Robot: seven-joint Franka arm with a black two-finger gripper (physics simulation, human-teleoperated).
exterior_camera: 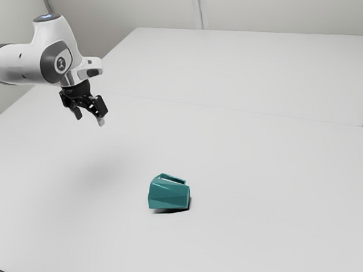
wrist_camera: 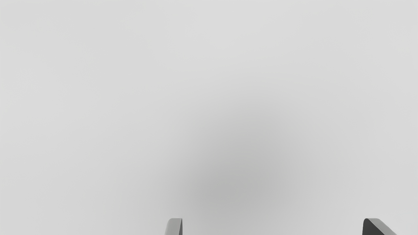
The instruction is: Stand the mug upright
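Note:
In the exterior view my gripper (exterior_camera: 90,119) hangs high over the table, toward the exterior view's upper left. Its two fingers stand wide apart with nothing between them, and the wrist view also shows the gripper (wrist_camera: 272,225) open. A teal faceted mug (exterior_camera: 168,195) lies on its side on the table, well away from the gripper and toward the exterior view's right and front. Its handle is on the upper side. Which end is the mouth I cannot tell.
The white table (exterior_camera: 259,178) stretches under the arm and the mug. Beyond a thin seam lies another white surface (exterior_camera: 253,66), with pale walls behind. A soft shadow lies on the table below the hand.

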